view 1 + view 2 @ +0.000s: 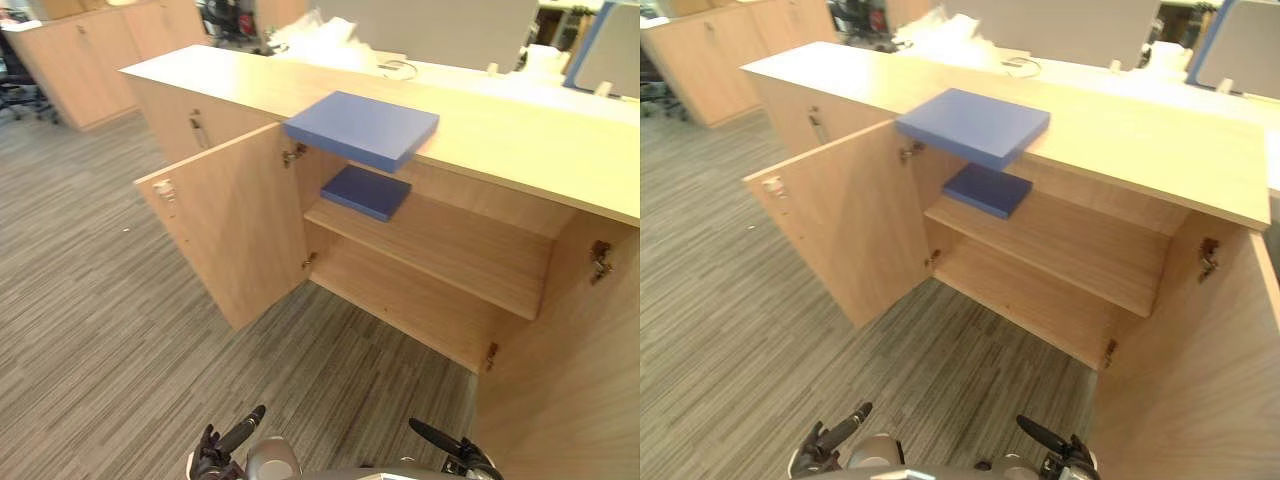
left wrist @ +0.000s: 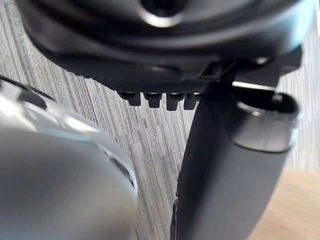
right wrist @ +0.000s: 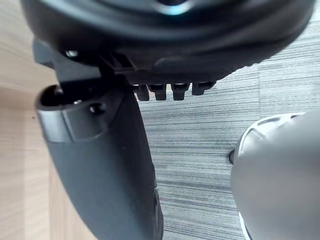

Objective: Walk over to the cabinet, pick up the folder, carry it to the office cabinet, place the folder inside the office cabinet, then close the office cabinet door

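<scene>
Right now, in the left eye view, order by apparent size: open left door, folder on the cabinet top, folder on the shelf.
1. open left door
2. folder on the cabinet top
3. folder on the shelf, though it lies farther back, so true size is unsure.

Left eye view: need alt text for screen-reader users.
A blue folder lies on top of the wooden cabinet, overhanging its front edge above the open doors. A second blue folder lies on the upper shelf inside.

No legible text, label, number or sign; we read none on folder (image 1: 362,128) or cabinet (image 1: 520,140).
</scene>
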